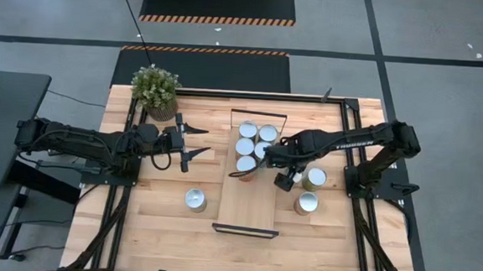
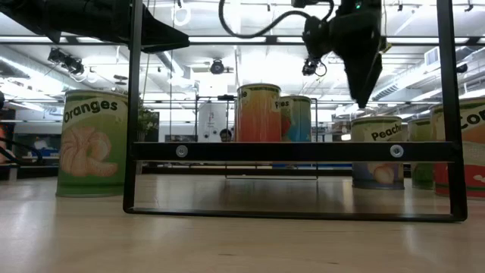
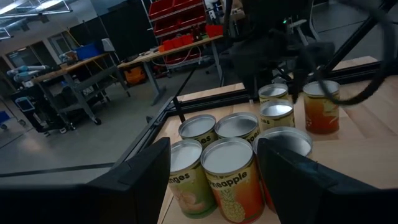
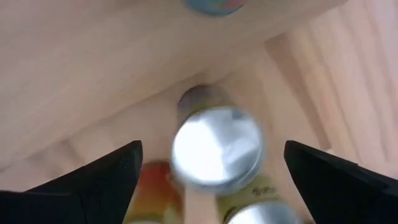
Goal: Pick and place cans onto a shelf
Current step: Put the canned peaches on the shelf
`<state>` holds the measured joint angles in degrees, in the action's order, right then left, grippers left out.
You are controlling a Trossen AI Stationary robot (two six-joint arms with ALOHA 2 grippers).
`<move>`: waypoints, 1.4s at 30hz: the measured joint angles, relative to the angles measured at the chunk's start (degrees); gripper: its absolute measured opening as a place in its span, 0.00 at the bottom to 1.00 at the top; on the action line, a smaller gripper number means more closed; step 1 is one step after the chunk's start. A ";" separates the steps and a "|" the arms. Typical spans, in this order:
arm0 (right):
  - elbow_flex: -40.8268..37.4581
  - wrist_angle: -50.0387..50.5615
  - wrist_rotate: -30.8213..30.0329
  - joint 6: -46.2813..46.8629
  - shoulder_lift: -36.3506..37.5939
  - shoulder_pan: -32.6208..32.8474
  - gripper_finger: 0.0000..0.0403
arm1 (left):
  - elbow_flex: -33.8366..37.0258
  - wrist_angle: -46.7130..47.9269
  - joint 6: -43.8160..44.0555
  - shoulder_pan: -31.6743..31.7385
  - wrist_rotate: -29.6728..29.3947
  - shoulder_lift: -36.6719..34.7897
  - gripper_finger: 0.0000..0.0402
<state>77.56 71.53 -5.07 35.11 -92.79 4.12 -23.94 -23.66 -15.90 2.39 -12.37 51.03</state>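
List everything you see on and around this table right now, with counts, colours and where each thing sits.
Cans on the shelf: five visible, silver tops, clustered at the far end of the board.
Cans on the table, right of the shelf: three, silver tops.
Can on the table, left of the shelf: one, silver top.
Shelf: one, light wood with black wire ends, lying along the table's middle.
Plant: one, green, in a pot at the far left corner.
Table: one, light wood.
Left claw: black, open, left of the shelf, empty.
Right claw: black, open, above a can right of the shelf.
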 joint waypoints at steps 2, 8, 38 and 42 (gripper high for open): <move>-0.13 -0.21 -1.73 0.74 0.02 -0.59 0.99 | 0.00 0.00 -0.01 0.00 0.00 0.00 0.61; -0.13 -0.33 -4.24 2.45 0.06 -0.89 0.99 | 0.00 -0.02 -0.09 0.00 -0.01 0.00 0.61; -11.60 -10.14 0.83 4.44 0.06 -0.89 0.99 | 0.00 0.01 0.10 0.00 0.00 0.00 0.61; -12.96 -10.21 3.23 3.93 0.06 -0.87 0.99 | 0.00 0.00 0.26 0.00 -0.01 0.00 0.61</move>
<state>64.60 61.32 -1.84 39.05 -92.73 3.25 -23.94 -23.66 -15.64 2.39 -12.38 51.03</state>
